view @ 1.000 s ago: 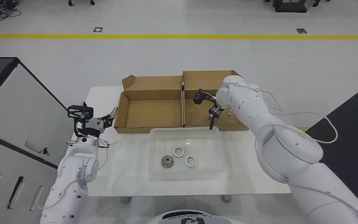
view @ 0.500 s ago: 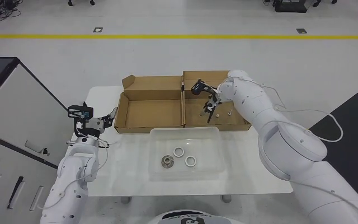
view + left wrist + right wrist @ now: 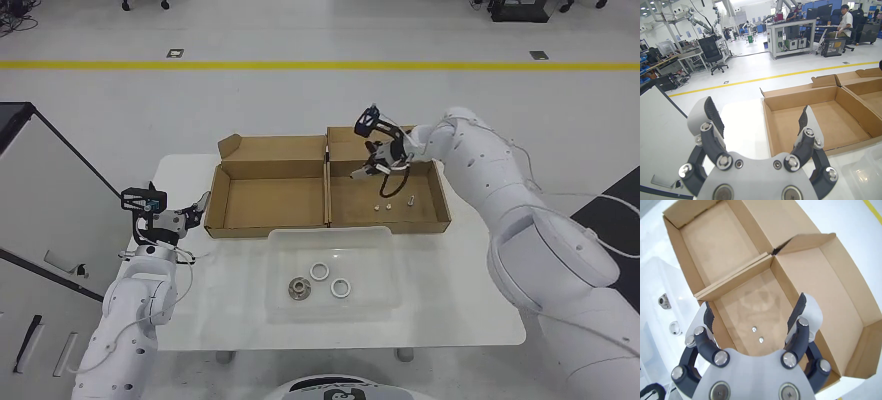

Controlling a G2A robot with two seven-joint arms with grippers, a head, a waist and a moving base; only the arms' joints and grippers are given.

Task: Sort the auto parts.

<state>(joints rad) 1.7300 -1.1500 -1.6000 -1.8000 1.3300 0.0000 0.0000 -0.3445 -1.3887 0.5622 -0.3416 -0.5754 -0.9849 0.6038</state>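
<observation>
Right jaws apart over right box (image 3: 352, 205) holding 3 small parts (image 3: 754, 329), left jaws apart beside left box (image 3: 270, 200)

A white counter (image 3: 230, 300) stands on a pale floor (image 3: 100, 100) crossed by a yellow line (image 3: 300, 65). A white panel (image 3: 50, 190) stands near the counter's end. Beyond the line are a black office chair (image 3: 712, 51) and a metal-framed workbench (image 3: 789, 36).
</observation>
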